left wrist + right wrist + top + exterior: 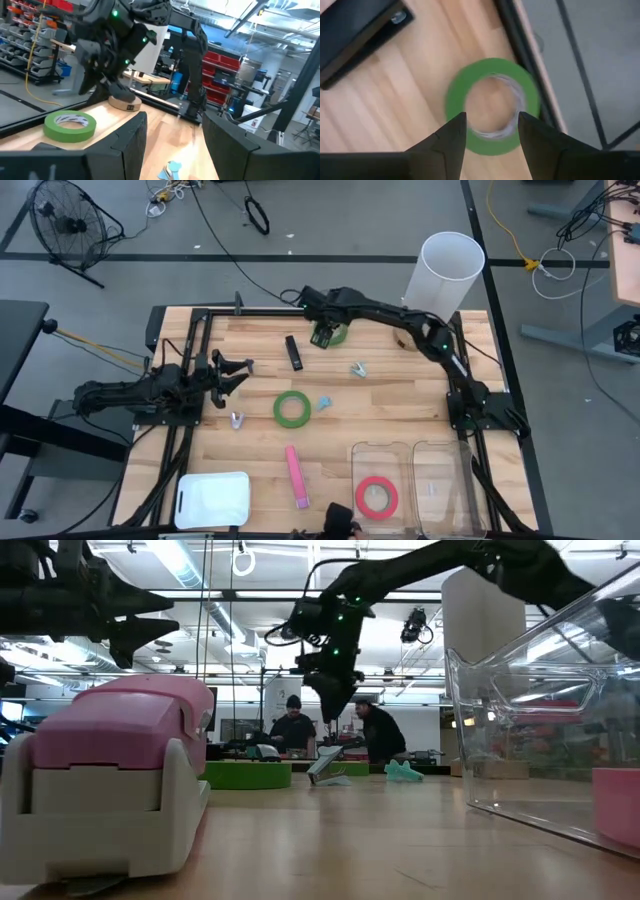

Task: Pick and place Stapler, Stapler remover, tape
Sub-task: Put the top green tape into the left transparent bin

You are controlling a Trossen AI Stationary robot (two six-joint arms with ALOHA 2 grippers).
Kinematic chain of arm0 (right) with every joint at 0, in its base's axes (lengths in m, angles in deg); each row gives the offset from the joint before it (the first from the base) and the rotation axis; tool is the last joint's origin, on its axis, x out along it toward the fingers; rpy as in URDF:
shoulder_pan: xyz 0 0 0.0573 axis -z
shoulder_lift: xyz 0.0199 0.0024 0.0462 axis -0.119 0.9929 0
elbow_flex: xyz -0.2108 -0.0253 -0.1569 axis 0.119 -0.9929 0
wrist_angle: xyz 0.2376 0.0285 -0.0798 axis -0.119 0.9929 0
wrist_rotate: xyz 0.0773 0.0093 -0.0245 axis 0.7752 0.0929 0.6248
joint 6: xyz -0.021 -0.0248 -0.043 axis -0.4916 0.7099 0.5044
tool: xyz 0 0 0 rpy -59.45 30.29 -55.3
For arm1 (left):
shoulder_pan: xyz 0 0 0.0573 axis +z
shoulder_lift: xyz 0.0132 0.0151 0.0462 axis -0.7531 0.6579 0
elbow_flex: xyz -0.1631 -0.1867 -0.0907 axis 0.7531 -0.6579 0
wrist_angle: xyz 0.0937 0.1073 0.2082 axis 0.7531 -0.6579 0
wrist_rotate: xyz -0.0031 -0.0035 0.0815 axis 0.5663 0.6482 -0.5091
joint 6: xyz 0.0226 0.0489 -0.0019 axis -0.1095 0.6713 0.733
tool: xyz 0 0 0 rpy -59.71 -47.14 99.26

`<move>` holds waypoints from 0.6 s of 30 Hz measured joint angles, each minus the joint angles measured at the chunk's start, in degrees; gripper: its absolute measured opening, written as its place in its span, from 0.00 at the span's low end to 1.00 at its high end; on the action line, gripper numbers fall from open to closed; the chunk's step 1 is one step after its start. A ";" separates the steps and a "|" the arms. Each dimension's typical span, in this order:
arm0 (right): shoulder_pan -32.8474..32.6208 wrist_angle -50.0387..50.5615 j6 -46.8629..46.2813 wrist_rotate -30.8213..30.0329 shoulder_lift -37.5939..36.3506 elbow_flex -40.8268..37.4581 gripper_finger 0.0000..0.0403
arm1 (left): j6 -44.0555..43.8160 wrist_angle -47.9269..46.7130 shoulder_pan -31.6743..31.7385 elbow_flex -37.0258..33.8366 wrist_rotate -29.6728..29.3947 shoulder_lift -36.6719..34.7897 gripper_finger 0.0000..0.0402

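1. The worktop (400, 415) carries everything; two clear bins (412, 480) sit at its near right corner, and the red tape (376, 496) already lies flat in the left one
2. The pink stapler (296, 475) lies near the near edge, left of the bins. I judge it the heaviest piece: rigid and smooth-shelled, best taken across its narrow body near the middle so it does not tip
3. The black stapler (293, 352) lies toward the far edge. It is stiff and slim, so a hold across its width should do
4. One green tape (292, 408) lies flat at the worktop's middle. The other green tape (492, 106) is at the far edge, against the dark frame rail, directly under the right jaws (490, 130)
5. Each roll looks light and stiff. The best hold is likely one finger inside the open centre and one outside, pinching the wall; the rail leaves little room on the far side
6. The right jaws stand open above that roll, one finger over each side of the rim, holding nothing
7. The left jaws (238, 373) wait near the left edge, open and empty
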 joint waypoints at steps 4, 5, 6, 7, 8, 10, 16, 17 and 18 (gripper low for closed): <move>-0.75 4.14 2.25 -3.91 3.18 3.65 0.44 | -0.06 0.00 0.02 0.00 0.02 0.00 0.49; -0.83 4.27 2.86 -3.98 3.18 3.73 0.44 | -0.04 -0.02 0.02 0.00 0.02 0.00 0.49; -1.00 3.80 3.37 -4.18 3.14 3.86 0.44 | -0.04 -0.04 0.02 0.00 0.04 0.00 0.49; -1.22 3.22 3.74 -4.47 3.09 3.92 0.44 | -0.04 -0.04 0.02 0.00 0.03 0.00 0.49; -1.46 3.04 3.86 -4.74 2.96 3.96 0.44 | -0.03 -0.04 0.02 0.00 0.01 -0.01 0.49; -2.07 2.24 4.31 -4.89 2.88 4.48 0.44 | -0.02 -0.10 0.02 0.00 -0.10 -0.01 0.49; -3.56 -0.36 8.99 -4.50 2.61 4.83 0.44 | -0.08 -0.09 0.02 0.00 -0.18 0.00 0.49; -3.63 -0.25 8.71 -3.68 2.61 4.73 0.44 | -0.08 -0.09 0.02 -0.01 -0.16 0.00 0.49; -3.64 -0.43 8.03 -2.50 2.60 4.38 0.44 | -0.08 -0.10 0.02 0.00 -0.16 0.00 0.49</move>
